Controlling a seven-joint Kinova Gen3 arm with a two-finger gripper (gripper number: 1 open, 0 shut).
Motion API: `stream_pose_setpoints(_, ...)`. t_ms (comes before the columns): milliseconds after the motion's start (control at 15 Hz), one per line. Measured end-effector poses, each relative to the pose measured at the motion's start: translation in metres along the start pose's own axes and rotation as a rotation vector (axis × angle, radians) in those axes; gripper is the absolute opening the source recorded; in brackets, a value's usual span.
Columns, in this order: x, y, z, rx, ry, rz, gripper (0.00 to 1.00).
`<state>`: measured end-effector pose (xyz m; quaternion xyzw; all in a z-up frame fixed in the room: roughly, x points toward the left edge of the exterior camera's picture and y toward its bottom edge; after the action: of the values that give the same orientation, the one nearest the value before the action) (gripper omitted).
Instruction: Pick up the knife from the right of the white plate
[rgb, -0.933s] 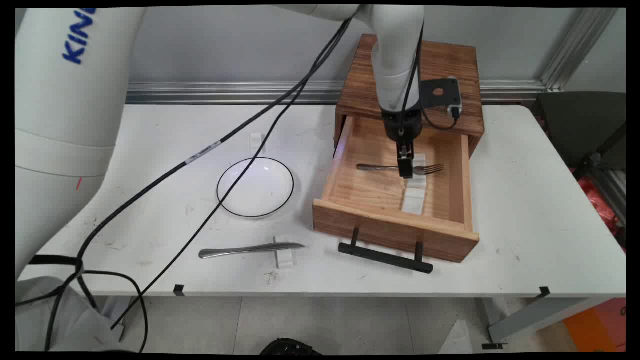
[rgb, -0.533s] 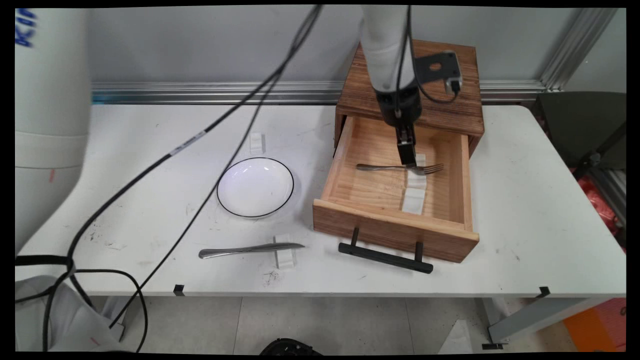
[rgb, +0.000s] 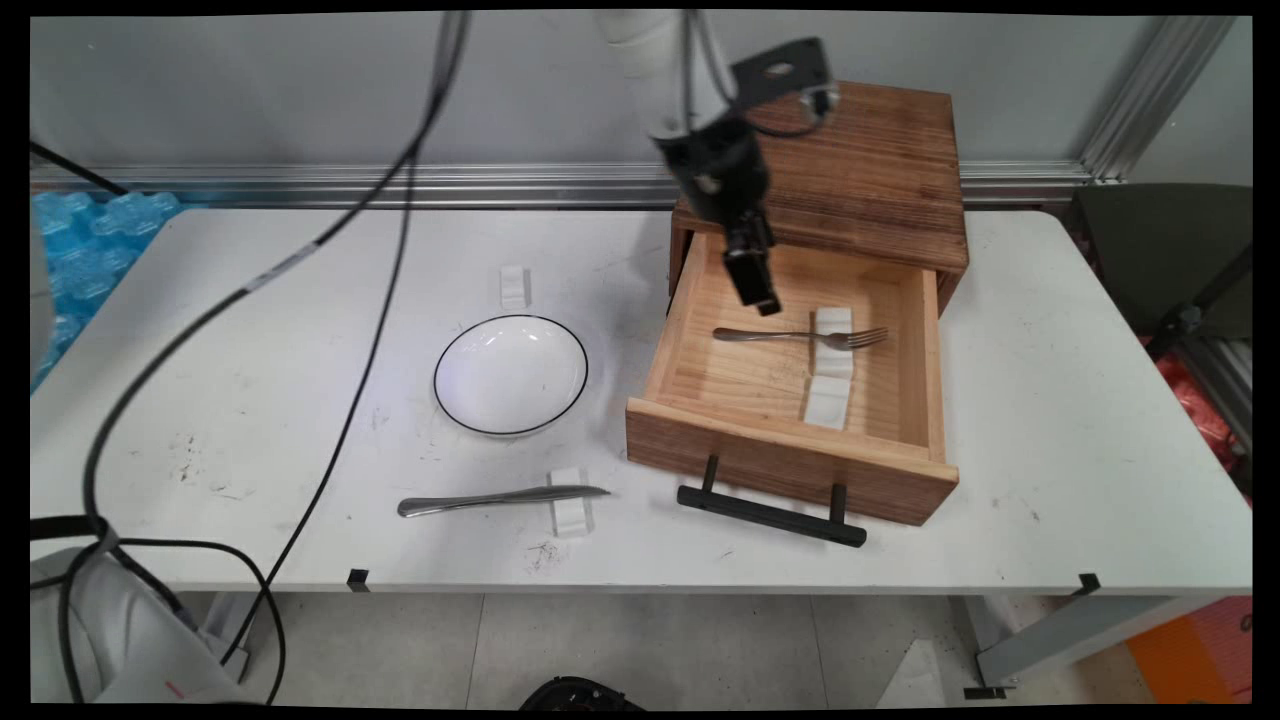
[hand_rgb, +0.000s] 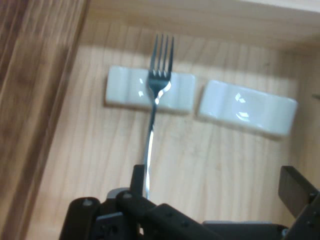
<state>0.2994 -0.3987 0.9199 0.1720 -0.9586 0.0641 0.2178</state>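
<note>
A metal fork (rgb: 800, 335) lies inside the open wooden drawer (rgb: 690, 340), its neck across a white rest (rgb: 833, 325). A second white rest (rgb: 828, 395) sits beside it, closer to the drawer front. My gripper (rgb: 762, 300) hangs tilted above the fork's handle end, apart from it. In the hand view the fork (hand_rgb: 152, 120) runs from its tines on the rest (hand_rgb: 125, 92) down toward my left finger, with the other rest (hand_rgb: 247, 107) to the right. My gripper (hand_rgb: 216, 177) is open and holds nothing.
The drawer sticks out of a wooden cabinet (rgb: 870, 160) and has a black handle (rgb: 770, 515) at its front. On the table are a white black-rimmed bowl (rgb: 511, 374), a knife (rgb: 500, 498) on a white rest (rgb: 570, 515), and another rest (rgb: 513, 285).
My gripper has risen off the fork and swung up and to the left. The fork stays on its rest in the drawer.
</note>
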Motion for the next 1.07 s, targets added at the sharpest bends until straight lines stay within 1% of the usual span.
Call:
stream_pose_setpoints(267, -0.049, 0.010, -0.039, -0.006, 0.042, -0.042, 1.00)
stream_pose_setpoints(400, -0.077, 0.017, -0.059, -0.006, 0.056, -0.063, 1.00)
stream_pose_setpoints(467, -0.083, 0.018, -0.064, -0.005, 0.058, -0.071, 1.00)
stream_pose_setpoints(533, -0.095, 0.022, -0.073, -0.003, 0.059, -0.087, 1.00)
stream_pose_setpoints(733, -0.132, 0.037, -0.103, -0.006, 0.044, -0.133, 1.00)
stream_pose_setpoints(867, -0.156, 0.051, -0.126, -0.015, 0.022, -0.153, 1.00)
stream_pose_setpoints(1067, -0.183, 0.066, -0.153, -0.027, -0.011, -0.168, 1.00)
